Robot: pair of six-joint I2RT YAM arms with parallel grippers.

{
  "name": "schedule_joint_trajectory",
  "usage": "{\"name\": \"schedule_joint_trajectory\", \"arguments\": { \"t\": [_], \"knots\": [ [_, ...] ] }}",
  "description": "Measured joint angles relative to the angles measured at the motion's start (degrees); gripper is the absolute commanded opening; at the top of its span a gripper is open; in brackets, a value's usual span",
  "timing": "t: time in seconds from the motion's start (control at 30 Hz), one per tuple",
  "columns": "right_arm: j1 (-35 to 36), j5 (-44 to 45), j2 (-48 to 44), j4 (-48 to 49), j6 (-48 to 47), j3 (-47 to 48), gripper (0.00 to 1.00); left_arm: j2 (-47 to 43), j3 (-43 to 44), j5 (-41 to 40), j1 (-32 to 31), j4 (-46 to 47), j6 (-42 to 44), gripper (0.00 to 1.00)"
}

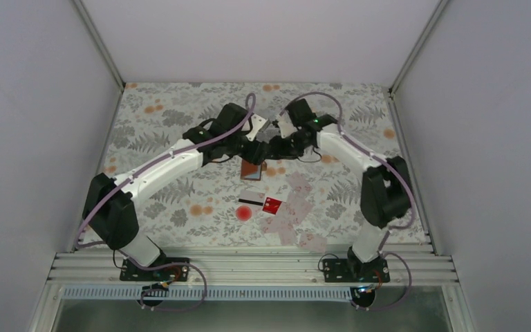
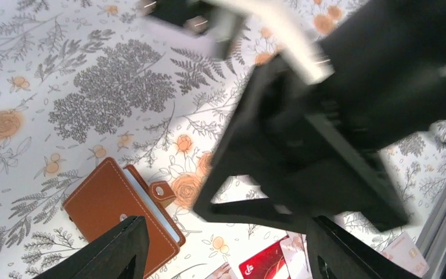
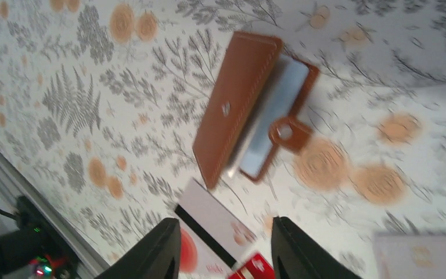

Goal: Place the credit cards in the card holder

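Observation:
The brown leather card holder [image 1: 252, 170] lies on the flowered table, partly folded, with a pale card edge showing between its covers [image 3: 274, 113]. Both grippers hover well above it, close together. My left gripper [image 2: 226, 258] is open and empty, the holder [image 2: 113, 212] by its left finger. The right gripper [image 3: 226, 256] is also open with nothing between its fingers. Beneath it lie a white credit card with a black stripe [image 3: 215, 221] and a red card [image 3: 255, 270]. Several pale pinkish cards [image 1: 296, 207] are scattered to the right.
A round red spot [image 1: 243, 214] is printed on the table beside the striped card. The right arm's black wrist [image 2: 325, 128] fills much of the left wrist view. White walls enclose the table, and an aluminium rail [image 1: 249, 266] runs along its near edge.

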Motion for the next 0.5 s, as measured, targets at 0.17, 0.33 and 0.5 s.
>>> {"name": "schedule_joint_trajectory", "arguments": {
  "t": [0.17, 0.33, 0.5],
  "knots": [
    [-0.1, 7.2, -11.9, -3.7, 2.7, -10.2, 0.74, 1.0, -1.2, -3.3, -3.0, -0.6, 0.4, 0.71],
    [-0.3, 16.0, -18.9, -6.6, 7.6, -17.6, 0.98, 5.9, 0.2, -9.0, -10.0, -2.8, -0.7, 0.77],
    [-2.8, 26.9, -25.4, -9.4, 11.6, -21.1, 0.99, 13.3, 5.1, -14.7, -16.5, -6.1, -4.2, 0.87]
  ]
}}
